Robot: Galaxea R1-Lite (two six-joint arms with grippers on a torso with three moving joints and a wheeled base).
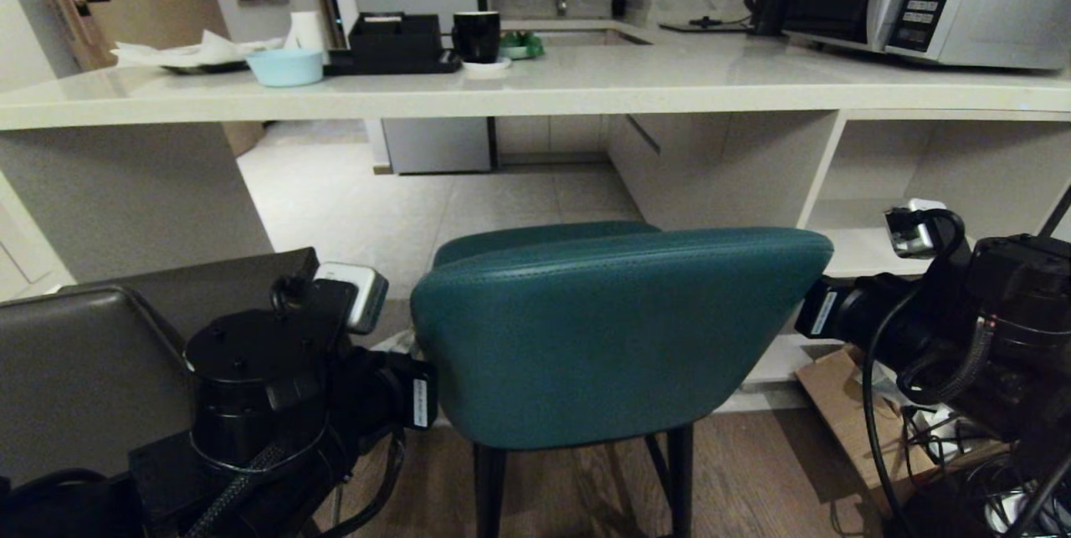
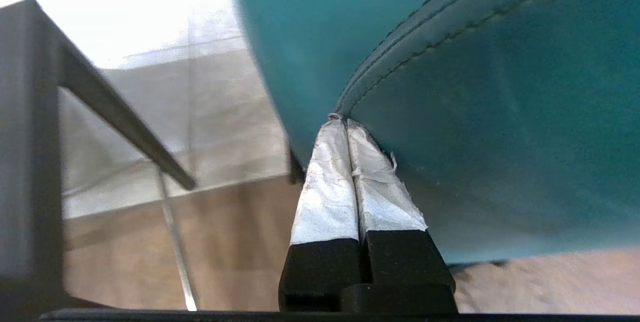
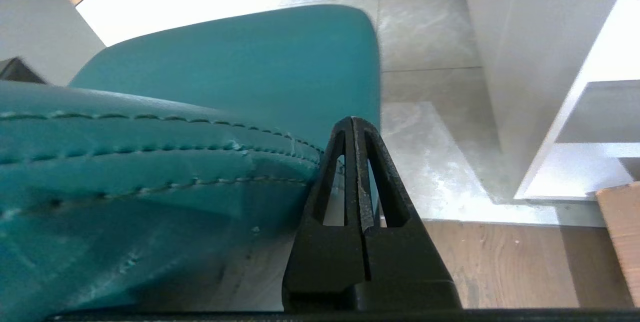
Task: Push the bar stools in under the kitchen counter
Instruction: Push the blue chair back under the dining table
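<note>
You're looking at a teal leather stool with a curved back (image 1: 619,329), smooth, softly sheened, double-stitched beside the left gripper (image 2: 345,121), whose fingertips (image 2: 325,187) wear crinkled white tape. The right gripper (image 3: 353,122) is matt black plastic. Beyond both, the pale speckled stone counter (image 1: 586,82) looks polished.

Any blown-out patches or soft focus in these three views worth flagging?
Head view: evenly lit, kitchen counter and teal stool sharp. Left wrist view: the background above the dark grey stool is blown out white, and the teal back is soft up close at the shut left gripper. Right wrist view: glare on the floor tiles beyond the shut right gripper.
</note>
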